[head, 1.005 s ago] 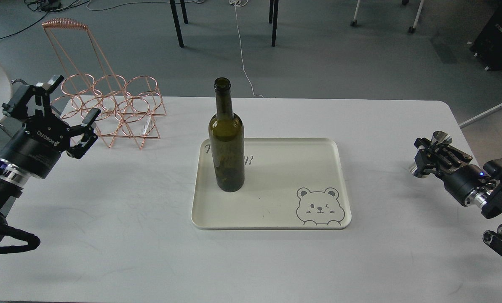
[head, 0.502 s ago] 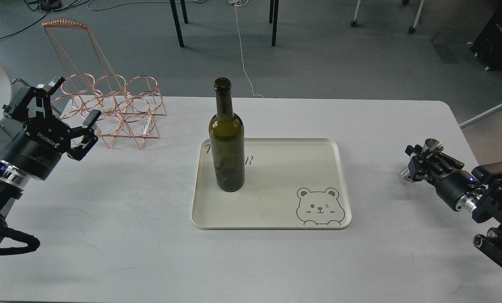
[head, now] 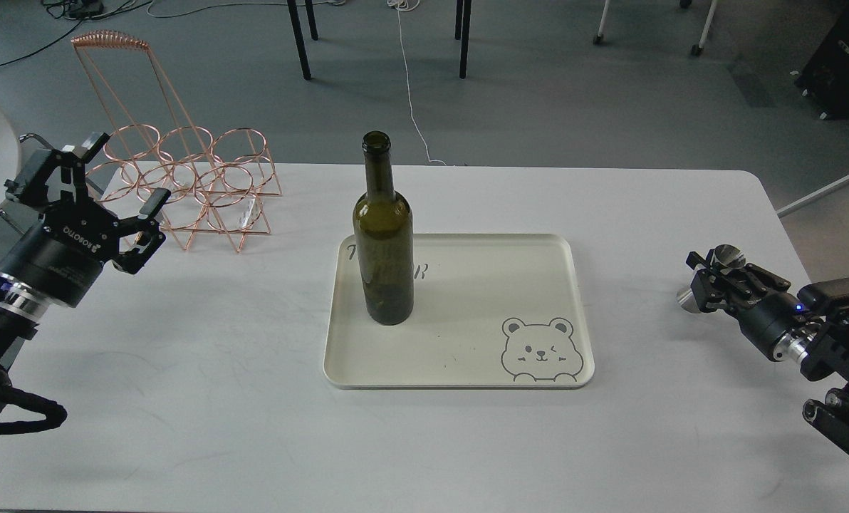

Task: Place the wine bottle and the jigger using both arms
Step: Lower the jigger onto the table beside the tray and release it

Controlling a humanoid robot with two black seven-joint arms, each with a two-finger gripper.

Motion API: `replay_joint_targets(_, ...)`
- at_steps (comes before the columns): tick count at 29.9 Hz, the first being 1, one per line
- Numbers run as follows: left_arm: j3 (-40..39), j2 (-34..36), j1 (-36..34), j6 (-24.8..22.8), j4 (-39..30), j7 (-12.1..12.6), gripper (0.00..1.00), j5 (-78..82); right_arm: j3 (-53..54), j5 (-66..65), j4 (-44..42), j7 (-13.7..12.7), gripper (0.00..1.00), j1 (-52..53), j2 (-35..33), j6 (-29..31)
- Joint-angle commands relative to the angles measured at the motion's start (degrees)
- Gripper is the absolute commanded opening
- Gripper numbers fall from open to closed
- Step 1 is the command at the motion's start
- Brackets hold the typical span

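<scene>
The wine bottle (head: 384, 235), dark olive-green and unlabelled, stands upright on the left part of the cream tray (head: 467, 381) at the table's middle. My left gripper (head: 124, 178) is open and empty at the far left, well apart from the bottle. My right gripper (head: 706, 278) is at the far right, shut on the small silver jigger (head: 728, 254), which it holds upright and low, to the right of the tray. I cannot tell whether the jigger's lower end touches the table.
A copper wire bottle rack (head: 189, 185) stands at the back left, just behind my left gripper. The tray has a bear drawing (head: 542, 349) in its front right corner. The white table's right edge (head: 788, 228) runs close behind my right gripper.
My right gripper has moved left and down with the jigger, which is now lower and upright. My left gripper has barely shifted. The bottle has not moved.
</scene>
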Motion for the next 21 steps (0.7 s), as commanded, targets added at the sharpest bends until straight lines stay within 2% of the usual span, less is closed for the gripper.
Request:
replay_joint_targets(1,-0.03,-0.06,0.03,0.0,-0.05,0.0,0.98,0.0,-0.14,0.0,0.23,0.0,0.54,0.11,-0.25,0.0)
replay_joint_targets(5,-0.12,0.03,-0.05,0.0,-0.14,0.0,0.98,0.0,-0.14,0.09,0.84,0.0,0.77,0.02,-0.43,0.0)
replay_joint_targets(9,-0.03,-0.06,-0.05,0.0,-0.14,0.0,0.98,0.0,-0.14,0.09,1.1,0.0,0.9,-0.42,-2.53,0.0)
replay_joint_targets(14,-0.03,-0.06,0.03,0.0,-0.14,0.0,0.98,0.09,-0.14,0.53,3.38,0.0,0.93,-2.0,-5.26,0.0)
replay_joint_targets(21,-0.03,-0.06,0.03,0.0,-0.4,0.0,0.98,0.35,-0.14,0.53,12.16,0.0,0.94,-6.65,-11.4,0.0)
